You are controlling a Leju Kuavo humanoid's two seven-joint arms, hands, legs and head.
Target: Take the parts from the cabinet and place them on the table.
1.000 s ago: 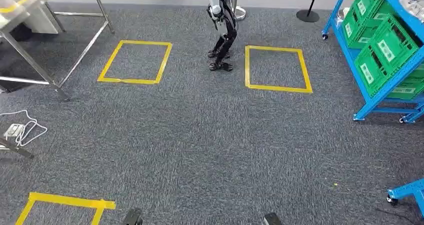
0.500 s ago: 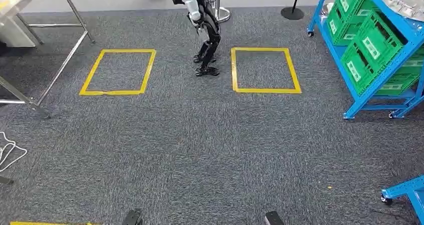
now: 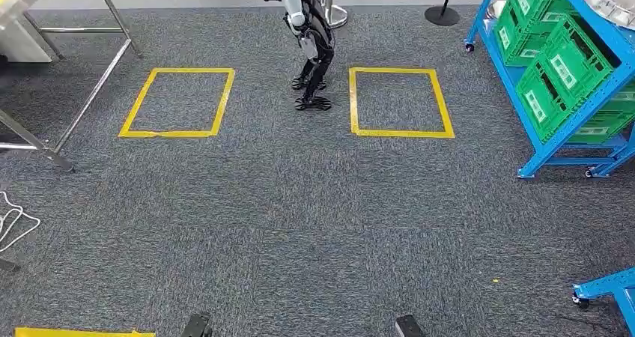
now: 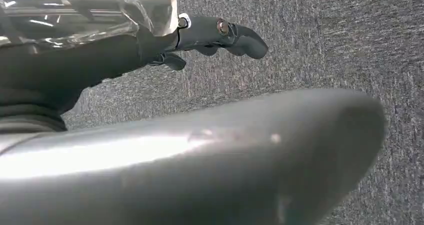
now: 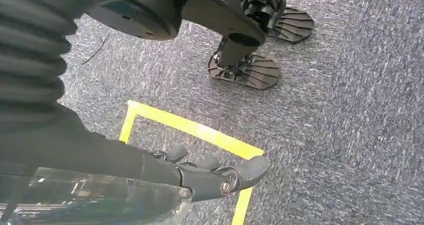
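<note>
A clear plastic covering (image 4: pixel 85 15) is on the empty left robot hand (image 4: pixel 200 35), and another clear plastic covering (image 5: pixel 90 200) is on the empty right robot hand (image 5: pixel 200 177), both over grey carpet (image 3: pixel 314 217). A blue rack (image 3: pixel 591 90) with green crates (image 3: pixel 561 67) is being shown far right, a metal table (image 3: pixel 45 22) far left, and another humanoid robot (image 3: pixel 308 45) between two yellow tape squares (image 3: pixel 400 101).
</note>
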